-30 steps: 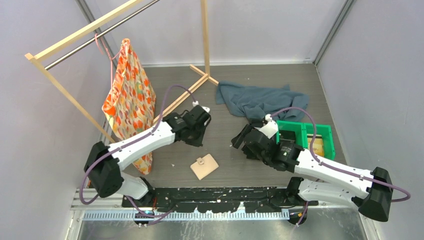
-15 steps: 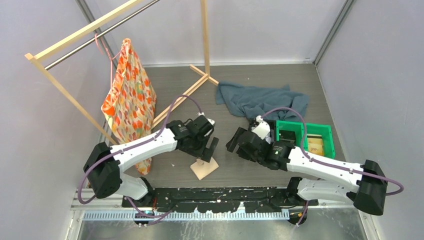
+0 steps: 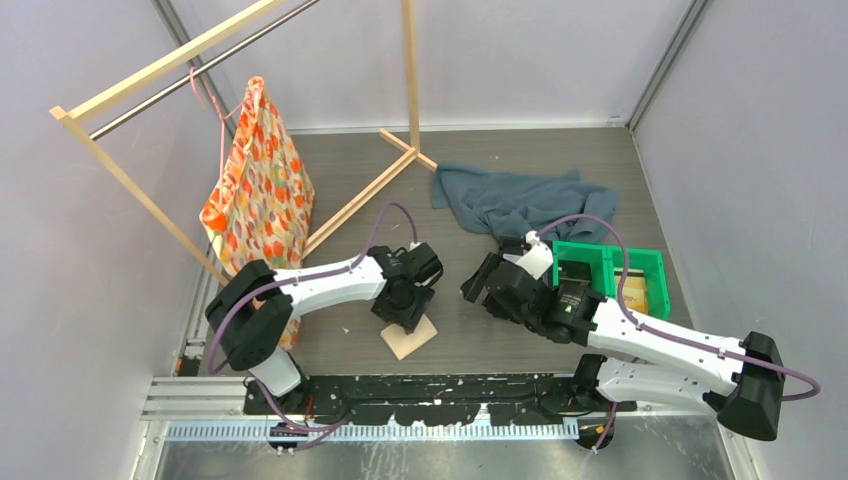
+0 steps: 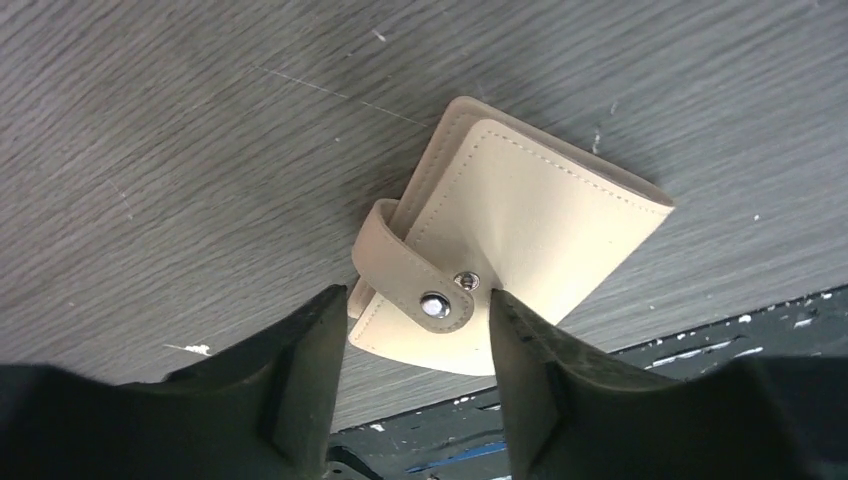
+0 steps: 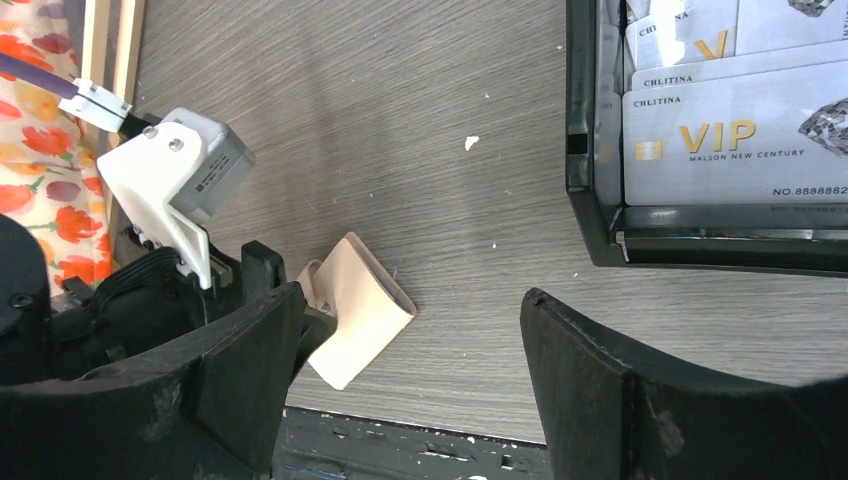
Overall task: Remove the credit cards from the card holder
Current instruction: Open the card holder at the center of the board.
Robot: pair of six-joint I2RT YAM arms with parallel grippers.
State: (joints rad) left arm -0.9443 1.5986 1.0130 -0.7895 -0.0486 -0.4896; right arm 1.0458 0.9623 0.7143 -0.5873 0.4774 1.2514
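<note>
Left gripper (image 4: 415, 310) poised over the unsnapped card holder (image 4: 540, 230) — jaws apart

The holder lies flat near the table's front edge, right under the left gripper, whose fingers straddle its strap (image 4: 405, 275) without clamping. Its long side runs diagonally away from them. The right gripper (image 5: 410, 330) — spread wide, empty — hangs well apart, so the left arm is nearer.

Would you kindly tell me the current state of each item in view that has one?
card holder, closed, strap unsnapped, lying flat on table.
left pincer, open, straddling the strap.
right pincer, open, empty.
blue towel, crumpled.
patterned bag, hanging from rack.
</note>
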